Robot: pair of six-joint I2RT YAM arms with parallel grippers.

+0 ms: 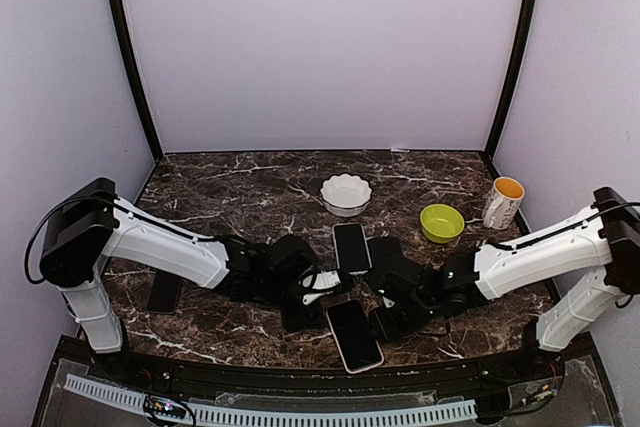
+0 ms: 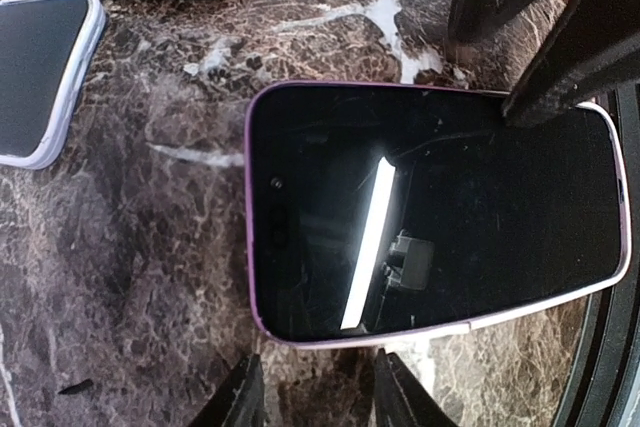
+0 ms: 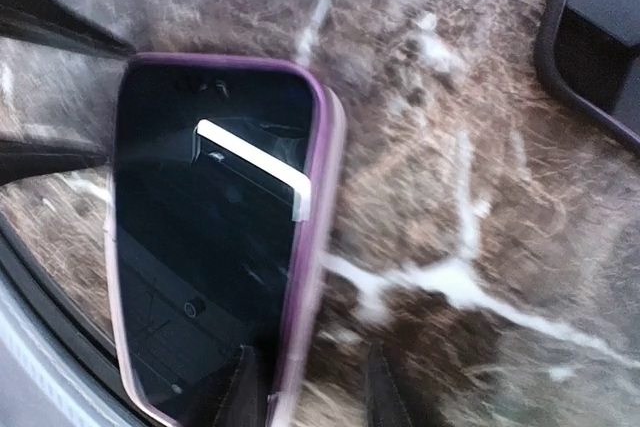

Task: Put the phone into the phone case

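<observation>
Phone: the phone point(image 2: 430, 207) sits screen up inside the purple-rimmed phone case point(image 1: 354, 335). It lies flat on the counter point(image 1: 230, 187) near the front edge. You can't tell whether every corner is seated.
Arms: your left arm point(image 1: 160, 242) and right arm point(image 1: 540, 252) both reach in to the middle, one on each side of the phone case.
Left fingers point(image 2: 243, 399): spread apart, gripping nothing. Bare counter shows in the gap, and the long side of the phone case is just past the tips.
Right fingers point(image 3: 384, 392): also apart, holding nothing. The long rim of the phone case runs down into the gap between them. Contact can't be told, since this view is blurred.
Dark bars point(image 2: 540, 37): in your left wrist view two of them slant down to one corner of the phone case, touching it or just above it.
Second phone point(image 1: 352, 247): white-edged, screen up, lying farther back and apart from the purple one.
Black rimmed item point(image 3: 600, 37): flat on the counter, off to one side of the phone case and not touching it.
Dark slab point(image 1: 163, 292): flat on the counter by your left arm, well away from the phone.
White bowl point(image 1: 346, 194): at the back centre, upright.
Green bowl point(image 1: 442, 222): right of the white bowl, near the mug point(image 1: 503, 202).
Mug: upright at the right rear, with an orange interior.
</observation>
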